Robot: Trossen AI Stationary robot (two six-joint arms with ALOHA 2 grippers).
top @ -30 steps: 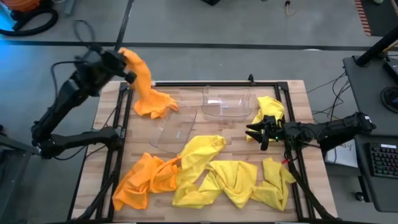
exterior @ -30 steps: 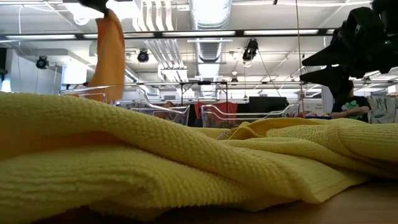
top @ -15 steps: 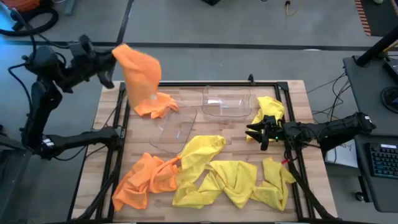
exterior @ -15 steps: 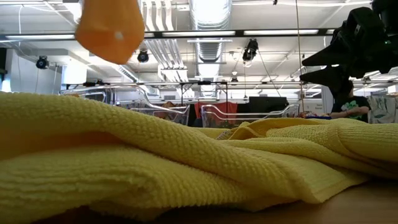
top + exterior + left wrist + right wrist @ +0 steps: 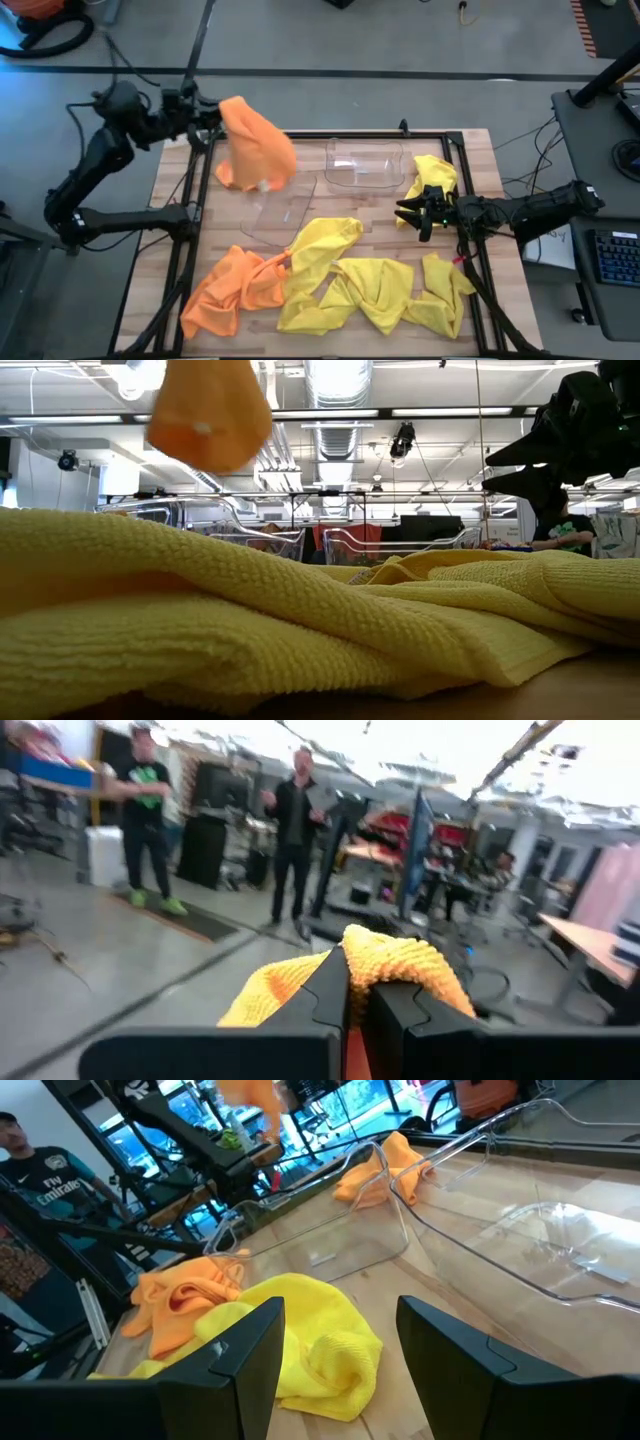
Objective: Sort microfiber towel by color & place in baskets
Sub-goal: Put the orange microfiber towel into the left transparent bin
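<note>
The left gripper (image 5: 208, 119), in the upper left of the high view, is pinched tight on a bright orange microfiber towel (image 5: 256, 150). A second ago that cloth trailed down onto another orange towel (image 5: 232, 174) lying at the table's upper-left edge; now it has swung clear and hangs in the air, drifting rightward toward the middle of the frame. In the low view the same cloth (image 5: 208, 412) dangles at the upper left, well above the heap. The left wrist view shows the dark fingers (image 5: 325, 995) closed on a fold of it (image 5: 395, 960) (two people stand in the room beyond).

This looks like the carry stage: the orange towel is lifted free and heading toward the nearer clear plastic basket (image 5: 283, 210), just below it in the frame. The second clear basket (image 5: 365, 162) sits at upper centre.

The right gripper (image 5: 412, 213) has not moved; it waits at centre right with fingers partly open and empty, beside a yellow towel (image 5: 436, 176). More yellow towels (image 5: 370, 285) and an orange heap (image 5: 232, 288) lie unsorted along the bottom.
</note>
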